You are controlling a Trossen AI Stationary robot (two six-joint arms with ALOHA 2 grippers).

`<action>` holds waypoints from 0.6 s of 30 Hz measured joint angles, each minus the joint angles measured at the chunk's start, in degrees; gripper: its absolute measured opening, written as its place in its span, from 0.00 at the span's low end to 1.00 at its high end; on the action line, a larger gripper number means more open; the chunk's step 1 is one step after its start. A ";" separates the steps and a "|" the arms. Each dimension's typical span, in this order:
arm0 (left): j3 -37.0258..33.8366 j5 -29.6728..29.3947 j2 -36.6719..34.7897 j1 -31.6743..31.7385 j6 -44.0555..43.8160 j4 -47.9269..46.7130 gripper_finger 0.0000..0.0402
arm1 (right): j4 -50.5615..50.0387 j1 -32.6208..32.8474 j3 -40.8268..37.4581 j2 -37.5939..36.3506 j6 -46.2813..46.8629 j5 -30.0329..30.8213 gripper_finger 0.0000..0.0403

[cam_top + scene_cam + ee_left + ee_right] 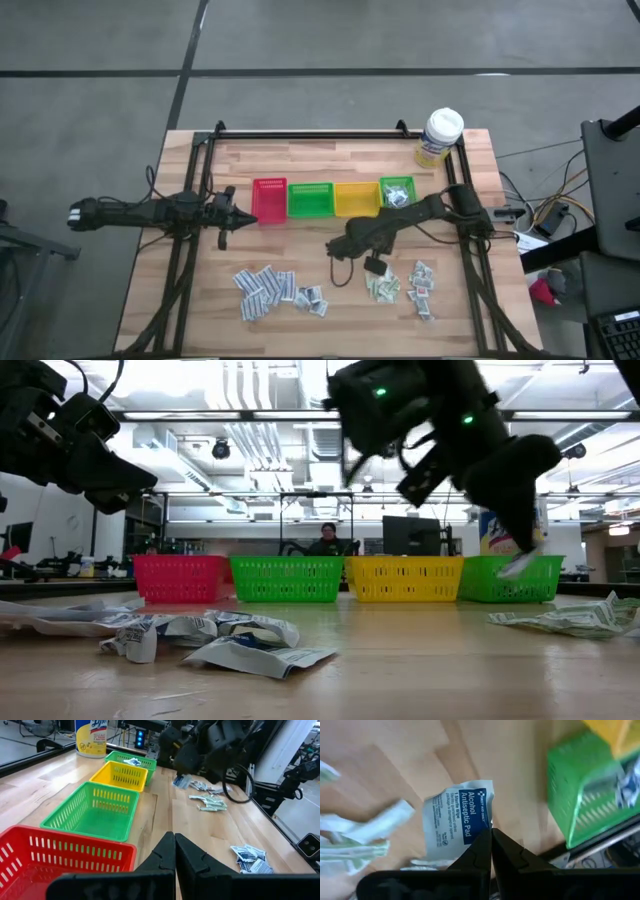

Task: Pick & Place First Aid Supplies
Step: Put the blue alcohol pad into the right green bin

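Wooden butcher-block table (300, 250) below, the right gripper (491, 836), jaws pinching a white-blue alcohol pad sachet (457, 817), carries it toward the far green mesh bin (590, 790), needing release above it, while the left gripper (174, 842) waits, jaws pressed together.

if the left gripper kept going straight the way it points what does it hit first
Probably the red bin. In the high view the shut left gripper points toward the bin's near corner. It sits raised, though, so it might pass just over the rim.

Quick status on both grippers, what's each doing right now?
Left gripper: closed, empty, beside the red bin.
Right gripper: closed on an alcohol pad sachet, lifted above the table.
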 joint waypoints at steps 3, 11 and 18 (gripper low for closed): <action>-0.02 0.00 0.03 -0.01 -0.01 0.00 0.00 | -0.02 0.09 -3.90 -3.91 3.44 -0.02 0.02; -0.02 0.02 0.07 0.01 -0.01 0.11 0.00 | -0.03 0.09 -13.48 -17.14 14.20 1.60 0.02; -0.07 0.02 0.27 0.01 -0.01 0.63 0.00 | -0.04 -0.17 -18.74 -26.33 25.28 7.21 0.02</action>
